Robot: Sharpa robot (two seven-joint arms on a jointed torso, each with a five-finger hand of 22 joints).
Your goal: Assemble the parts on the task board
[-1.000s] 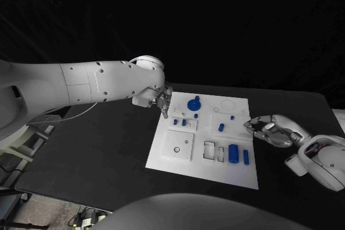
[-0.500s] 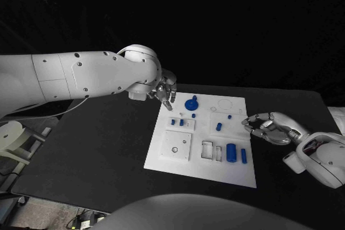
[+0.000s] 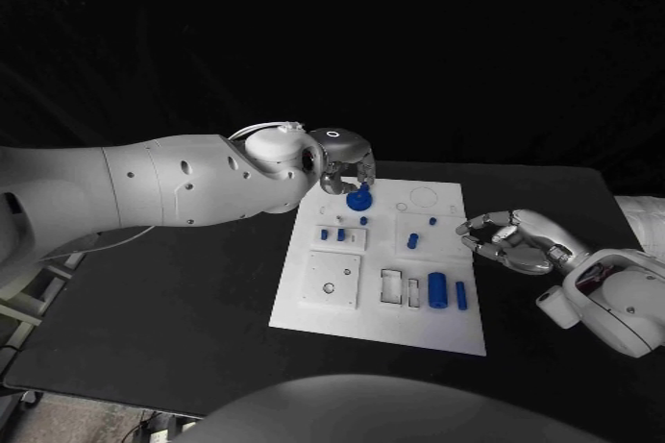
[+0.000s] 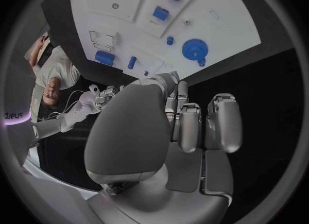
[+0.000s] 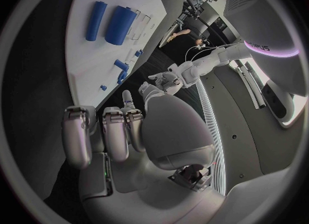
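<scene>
We see left hand (image 3: 347,170) over board (image 3: 312,304) far edge above blue gear (image 3: 357,200), fingers curled, empty. Right hand (image 3: 510,242) beside board, curled, empty.

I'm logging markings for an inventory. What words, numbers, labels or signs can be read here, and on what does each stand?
No text reads whole.
task board: no print that I can make out.
pale lettering on a lit purple band, right wrist view: bent and cut short, unreadable.
edge lettering, left wrist view: cut off, unreadable.

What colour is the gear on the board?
Blue; the gear shows best in the left wrist view.
</scene>
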